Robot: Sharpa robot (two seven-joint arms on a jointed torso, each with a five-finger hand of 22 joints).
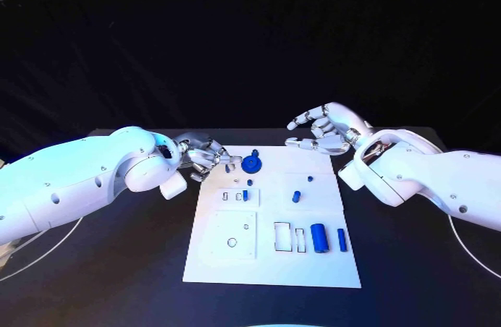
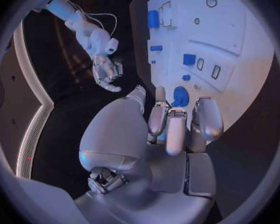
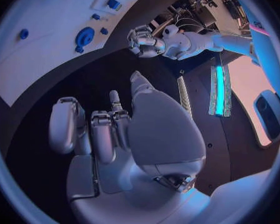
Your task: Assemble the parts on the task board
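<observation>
The task board (image 1: 274,269) lies in the middle of the table, with small blue parts spread over it so each can be picked up by itself. A round blue part (image 1: 252,163) sits near the board's 12 o'clock edge — probably not the next one to grab. The left hand (image 1: 208,158) hovers just at 9 o'clock of that part, fingers curled in and holding nothing. The right hand (image 1: 325,131) hangs off the board's 1 o'clock corner — fingers bent but apart, empty, likely waiting its turn.

No readable text, label or number appears anywhere.
</observation>
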